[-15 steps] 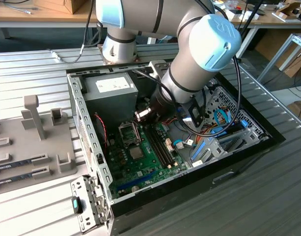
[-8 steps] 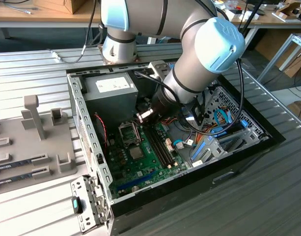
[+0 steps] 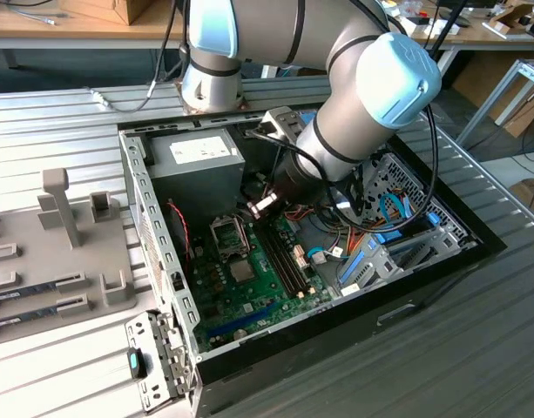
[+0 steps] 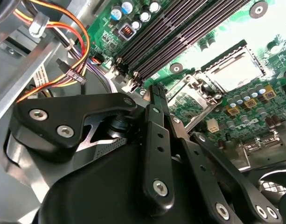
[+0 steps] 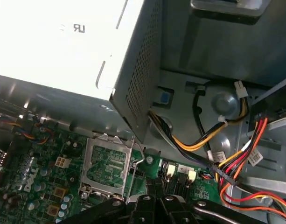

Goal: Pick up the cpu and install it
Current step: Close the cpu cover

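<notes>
In the exterior view my gripper [image 3: 267,202] hangs inside the open computer case, just above the motherboard [image 3: 267,292]. It is shut on nothing. The socket [image 3: 230,233] with the silver cpu in it lies a little toward the exterior view's left of the tips, with its metal frame open. Both wrist views show the socket [image 4: 233,70] [image 5: 108,169] past the black fingers [image 4: 154,121] [image 5: 145,203], and there the fingers hold nothing.
The grey power-supply box [image 3: 197,161] stands at the back of the case, close to the socket. Black memory slots [image 3: 288,261] run beside the socket, and bundled coloured cables [image 5: 236,163] and drive bays [image 3: 397,235] crowd the exterior view's right. A grey fixture [image 3: 66,235] sits outside the case.
</notes>
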Robot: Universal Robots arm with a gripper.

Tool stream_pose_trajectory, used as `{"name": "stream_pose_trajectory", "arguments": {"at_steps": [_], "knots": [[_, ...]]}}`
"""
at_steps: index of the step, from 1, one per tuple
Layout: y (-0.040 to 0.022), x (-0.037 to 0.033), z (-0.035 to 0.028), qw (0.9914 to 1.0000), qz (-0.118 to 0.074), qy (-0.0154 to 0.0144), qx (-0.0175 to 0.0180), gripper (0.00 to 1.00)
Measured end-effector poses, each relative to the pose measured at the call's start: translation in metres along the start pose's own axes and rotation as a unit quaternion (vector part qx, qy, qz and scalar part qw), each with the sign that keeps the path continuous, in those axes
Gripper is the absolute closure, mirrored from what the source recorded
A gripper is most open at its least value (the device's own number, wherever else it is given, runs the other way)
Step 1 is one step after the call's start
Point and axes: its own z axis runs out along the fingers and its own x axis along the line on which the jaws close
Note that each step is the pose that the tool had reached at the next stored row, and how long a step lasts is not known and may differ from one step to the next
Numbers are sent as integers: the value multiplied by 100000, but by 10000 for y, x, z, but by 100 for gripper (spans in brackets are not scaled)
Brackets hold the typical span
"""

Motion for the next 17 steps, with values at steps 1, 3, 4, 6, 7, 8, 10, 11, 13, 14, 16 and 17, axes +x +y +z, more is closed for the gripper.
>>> {"name": "stream_pose_trajectory", "arguments": {"at_steps": [1,3,4,6,7,8,10,11,13,14,16,17], "knots": [[0,-3,0,99999,-480,126,9,89],[0,-6,0,99959,-2783,737,40,89],[0,-7,-1,99890,-4525,1191,27,89],[0,-7,0,99781,-6395,1682,81,89],[-1,-7,1,99653,-8043,2137,163,89],[-1,-7,2,99582,-8827,2343,189,89],[-7,-27,-2,99459,-10043,2670,73,89],[-12,-55,-6,99441,-10219,2665,-203,89],[-17,-128,-12,99406,-10523,2291,-1567,89],[-19,-138,-13,99391,-10618,2115,-2057,89],[-21,-161,-16,99340,-10851,1657,-3318,89],[-10,-176,-10,99321,-10932,1525,-3676,89]]}}
